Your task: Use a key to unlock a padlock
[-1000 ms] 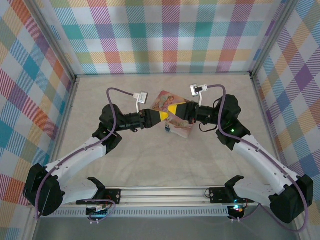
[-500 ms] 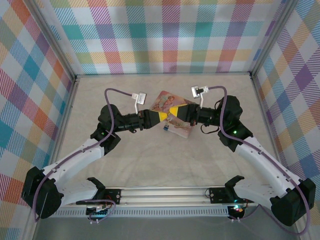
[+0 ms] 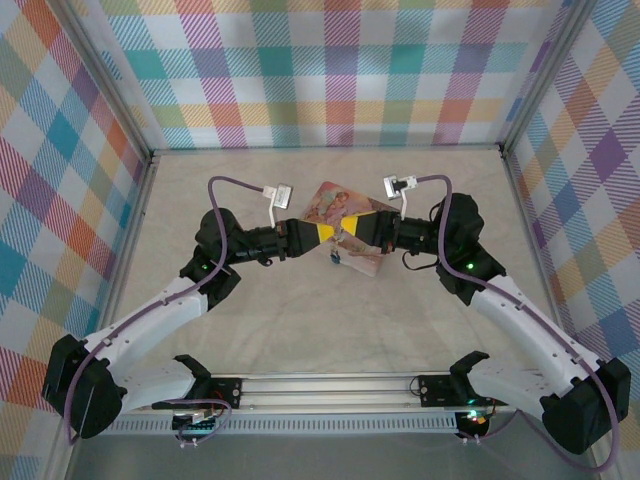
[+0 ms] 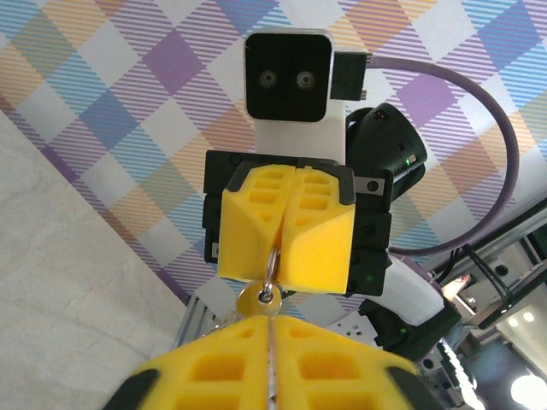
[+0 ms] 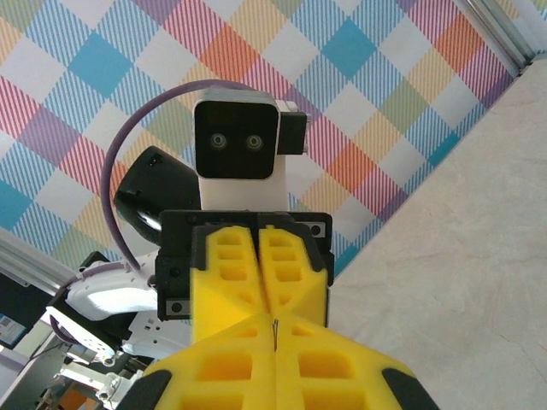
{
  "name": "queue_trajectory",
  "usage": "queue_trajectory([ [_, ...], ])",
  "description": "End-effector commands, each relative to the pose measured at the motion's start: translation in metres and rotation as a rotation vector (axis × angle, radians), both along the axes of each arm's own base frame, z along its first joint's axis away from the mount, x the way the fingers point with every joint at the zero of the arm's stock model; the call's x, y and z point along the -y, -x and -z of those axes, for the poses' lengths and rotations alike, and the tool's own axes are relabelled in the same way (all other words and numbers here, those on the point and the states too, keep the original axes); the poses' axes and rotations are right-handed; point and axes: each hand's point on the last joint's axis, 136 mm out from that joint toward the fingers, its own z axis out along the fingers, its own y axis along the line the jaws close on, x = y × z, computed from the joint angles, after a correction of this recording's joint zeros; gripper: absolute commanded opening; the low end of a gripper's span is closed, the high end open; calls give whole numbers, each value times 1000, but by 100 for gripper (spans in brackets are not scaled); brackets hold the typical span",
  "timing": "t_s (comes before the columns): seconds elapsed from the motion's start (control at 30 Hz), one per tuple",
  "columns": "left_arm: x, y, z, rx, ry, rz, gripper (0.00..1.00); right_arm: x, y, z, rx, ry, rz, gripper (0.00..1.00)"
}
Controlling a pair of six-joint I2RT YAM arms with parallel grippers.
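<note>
Both arms meet tip to tip above the pink tin (image 3: 322, 205), around the middle of the table (image 3: 300, 325), nearer its far edge. The right gripper (image 4: 280, 256) is pinched fully together on a thin metal loop, by the look the shackle of the padlock (image 3: 335, 257). The small blue-grey body dangles just under the fingertips. The left gripper (image 5: 259, 290) is pressed closed on a thin sliver, probably the key (image 4: 272, 342). Pick-up and alignment look done. Whether the key is seated I cannot tell. Turning it and freeing the shackle remain.
</note>
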Motion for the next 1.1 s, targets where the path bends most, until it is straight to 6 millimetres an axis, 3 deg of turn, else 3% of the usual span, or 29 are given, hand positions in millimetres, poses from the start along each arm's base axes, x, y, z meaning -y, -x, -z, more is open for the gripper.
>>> queue_trajectory([
  [0.0, -2, 6, -23, 59, 39, -5, 28, 3, 5, -8, 52, -19, -1, 1],
  [0.07, -2, 5, -21, 55, 38, -2, 33, 3, 5, -10, 56, -24, -3, 1],
  [0.1, -1, 4, -20, 51, 38, -1, 41, 3, 6, -12, 60, -28, -6, 1],
  [0.17, 1, 4, -20, 48, 44, 6, 48, 3, 7, -15, 64, -38, -14, 1],
  [0.73, 13, 12, -27, 63, 71, 69, 60, -4, -2, -15, 42, -59, -22, 1],
  [0.83, 13, 12, -27, 67, 68, 65, 55, -4, -2, -15, 45, -56, -24, 1],
  [1.07, 13, 10, -24, 64, 45, 56, 28, 0, 4, -16, 60, -39, -14, 1],
])
